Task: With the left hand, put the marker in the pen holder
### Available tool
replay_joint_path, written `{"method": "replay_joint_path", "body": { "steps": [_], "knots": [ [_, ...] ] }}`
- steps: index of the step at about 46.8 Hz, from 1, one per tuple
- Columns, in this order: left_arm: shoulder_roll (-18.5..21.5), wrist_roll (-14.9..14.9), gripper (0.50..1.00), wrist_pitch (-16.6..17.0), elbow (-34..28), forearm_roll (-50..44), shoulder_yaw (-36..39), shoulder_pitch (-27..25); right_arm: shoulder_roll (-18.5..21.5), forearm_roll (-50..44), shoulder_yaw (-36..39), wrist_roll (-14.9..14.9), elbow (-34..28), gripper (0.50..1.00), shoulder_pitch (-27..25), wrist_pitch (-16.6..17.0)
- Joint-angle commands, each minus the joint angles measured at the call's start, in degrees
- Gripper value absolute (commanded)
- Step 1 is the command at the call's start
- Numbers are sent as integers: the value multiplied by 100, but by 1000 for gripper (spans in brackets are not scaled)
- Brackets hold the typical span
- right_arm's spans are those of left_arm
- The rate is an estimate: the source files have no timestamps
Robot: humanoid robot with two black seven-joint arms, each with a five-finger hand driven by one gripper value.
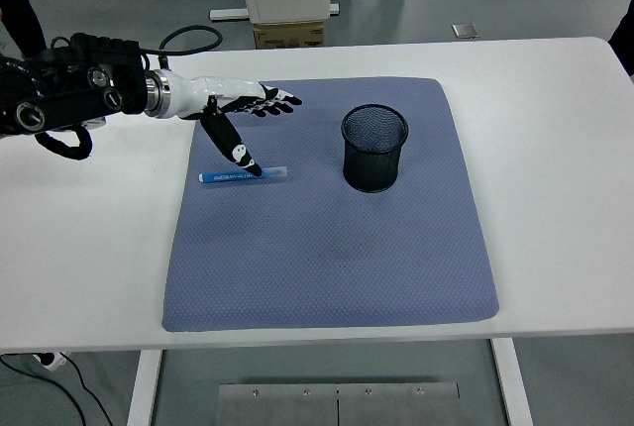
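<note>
Left hand [241,109], fingers spread, thumb tip at the slim blue marker [242,176] on the dimpled mat [327,248]; round mesh holder [373,148] apart.

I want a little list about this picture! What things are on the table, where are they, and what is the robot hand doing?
table: white
mat: blue-grey, spread over the middle of the table
marker: blue, lying flat on the mat's left part
pen holder: black mesh cup, upright on the mat, to the right of the marker, nothing visible inside
left hand: over the mat's upper left corner, fingers spread, thumb pointing down at the marker, not gripping it
right hand: not in view
marker in holder: not yet
</note>
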Motion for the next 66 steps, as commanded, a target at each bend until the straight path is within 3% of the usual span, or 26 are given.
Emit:
{"method": "replay_joint_path", "body": {
  "steps": [1,3,6,7,10,25,32,60,66],
  "knots": [
    [-49,16,1000,0,1,36,164,0,0,0,-1,0,0,1000,0,0],
    [-58,33,1000,8,1,37,209,0,0,0,-1,0,0,1000,0,0],
    [-67,279,1000,35,10,116,376,-35,0,0,8,0,0,1000,0,0],
    [-67,549,1000,35,10,246,419,-43,0,0,-1,0,0,1000,0,0],
    [-67,745,1000,35,10,397,429,-70,0,0,-1,0,0,1000,0,0],
    [-234,921,1000,35,10,485,437,-61,0,0,-1,0,0,1000,0,0],
    [-339,1210,1000,17,10,485,455,-17,0,0,8,0,0,1000,0,0],
    [-576,1334,1000,-211,10,494,508,-8,0,0,-1,0,0,1000,0,0],
    [-577,1334,921,-211,10,529,543,-17,0,0,8,0,0,1000,0,0]
  ]
}}
